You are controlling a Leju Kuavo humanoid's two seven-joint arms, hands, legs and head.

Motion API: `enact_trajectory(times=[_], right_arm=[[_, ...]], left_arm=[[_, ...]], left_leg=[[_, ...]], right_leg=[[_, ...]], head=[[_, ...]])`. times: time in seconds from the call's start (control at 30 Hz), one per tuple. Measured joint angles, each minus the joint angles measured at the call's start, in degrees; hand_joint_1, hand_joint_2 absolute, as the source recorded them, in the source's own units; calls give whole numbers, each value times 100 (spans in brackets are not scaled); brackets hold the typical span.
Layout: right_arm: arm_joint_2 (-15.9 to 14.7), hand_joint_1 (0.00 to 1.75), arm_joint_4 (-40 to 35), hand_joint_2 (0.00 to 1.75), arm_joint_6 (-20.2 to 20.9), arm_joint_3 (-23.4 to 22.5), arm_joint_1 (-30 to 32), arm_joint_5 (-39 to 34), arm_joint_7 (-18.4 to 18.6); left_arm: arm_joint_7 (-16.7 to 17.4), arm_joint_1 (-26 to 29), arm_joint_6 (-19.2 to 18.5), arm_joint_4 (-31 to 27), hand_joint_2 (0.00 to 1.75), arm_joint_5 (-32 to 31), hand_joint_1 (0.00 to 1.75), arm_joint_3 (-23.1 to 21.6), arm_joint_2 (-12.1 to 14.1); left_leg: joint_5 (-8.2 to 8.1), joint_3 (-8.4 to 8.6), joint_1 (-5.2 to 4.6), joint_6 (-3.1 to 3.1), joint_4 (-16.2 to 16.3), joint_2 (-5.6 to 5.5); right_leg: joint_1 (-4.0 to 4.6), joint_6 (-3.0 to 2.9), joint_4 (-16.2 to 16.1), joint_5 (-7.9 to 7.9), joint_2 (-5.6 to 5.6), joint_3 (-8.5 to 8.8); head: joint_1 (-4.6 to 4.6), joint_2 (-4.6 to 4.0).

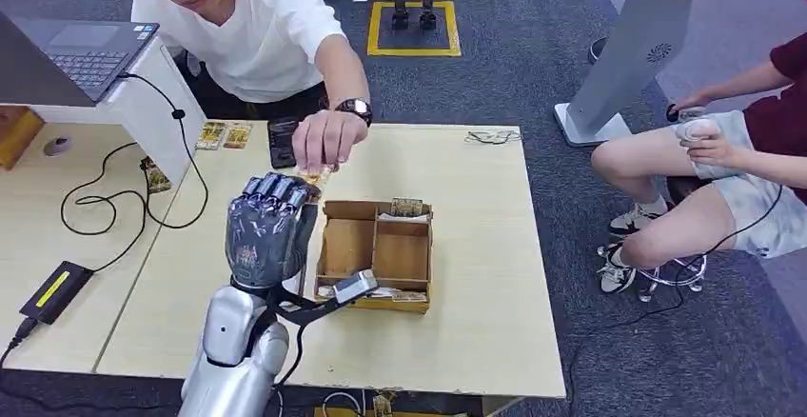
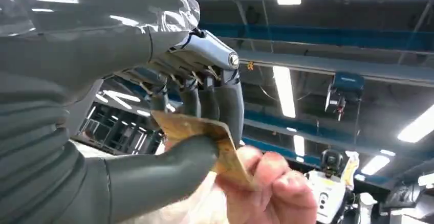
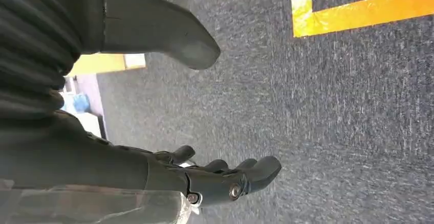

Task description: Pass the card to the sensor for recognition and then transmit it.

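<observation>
My left hand [image 1: 269,231] is raised above the table, back toward the head camera. In the left wrist view its thumb presses a gold card [image 2: 190,126] against the fingers of the left hand [image 2: 169,70]. A person's hand [image 2: 266,188] pinches the far end of the same card. In the head view that person's hand [image 1: 328,139] reaches down to the card [image 1: 314,178] just beyond my fingertips. A black sensor block [image 1: 283,141] lies on the table behind them. My right hand [image 3: 169,175] hangs over grey carpet, fingers apart, holding nothing.
A compartmented cardboard box [image 1: 376,250] with cards stands right of my left hand. Two gold cards [image 1: 224,135] lie near the far table edge. A laptop [image 1: 90,50] and cables occupy the left. A seated person [image 1: 733,169] is off to the right.
</observation>
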Motion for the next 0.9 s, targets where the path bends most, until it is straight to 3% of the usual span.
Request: enact_trajectory(times=[0.5,0.63,0.8,0.9], right_arm=[[0,0,52,175,-41,-20,-16,142,4],[0,0,59,175,-37,-35,-23,162,7],[-59,0,195,175,-120,-55,-51,179,37],[-137,0,314,175,-197,-79,-73,179,87]], left_arm=[[127,37,2,-7,175,-164,175,87,-72],[295,36,2,-4,175,-157,175,92,-70],[1080,-19,0,210,175,-256,175,94,5],[1298,-31,0,302,175,-253,175,127,76]], left_leg=[[0,0,0,0,0,0],[0,0,0,0,0,0],[0,1,0,0,0,1],[0,0,0,0,0,1]], right_leg=[[0,0,0,0,0,0],[0,0,0,0,0,-1],[0,0,0,0,1,-1],[0,0,0,0,1,-1]], head=[[0,0],[-2,0],[0,0],[0,0]])
